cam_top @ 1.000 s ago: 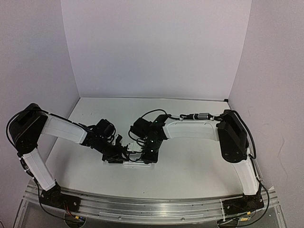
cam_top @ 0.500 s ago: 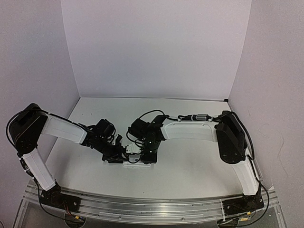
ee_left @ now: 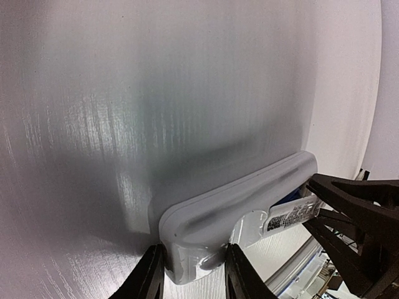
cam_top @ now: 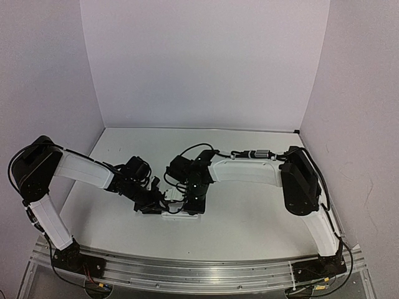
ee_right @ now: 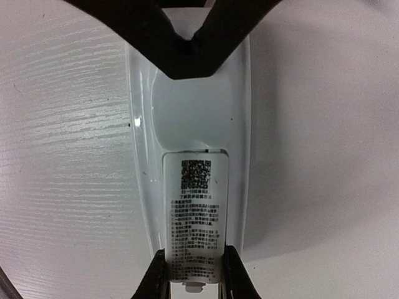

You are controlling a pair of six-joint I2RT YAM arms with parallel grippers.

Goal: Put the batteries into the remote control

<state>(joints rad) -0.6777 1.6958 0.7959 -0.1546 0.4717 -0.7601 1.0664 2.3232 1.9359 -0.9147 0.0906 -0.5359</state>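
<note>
Remote control (ee_right: 187, 124) is lying back-up on the bench (cam_top: 249, 218), midway between the two arms at the near centre.

Left jaws are clamping one short end of the remote control, one finger against the end face, the other on the back, pinning it down.

Right jaws are working at the opposite end of the remote control, closed on the labelled cover (ee_right: 195, 212), a narrow white piece with a printed code that is sitting over the back recess.

Change over the last second, top view: the right arm's elbow and forearm are drifting toward the left arm, while both sets of jaws are staying at the remote control. The remote control itself is not shifting visibly.

Left wrist view: a sliver of blue is showing under the labelled cover, judged to be one of the batteries (ee_left: 288, 200) already seated. The second cannot be made out.

Judgement: the right arm is probably sliding the labelled cover along the back toward the held end, so the task is nearing its close. The risk is the labelled cover skewing in its track.
</note>
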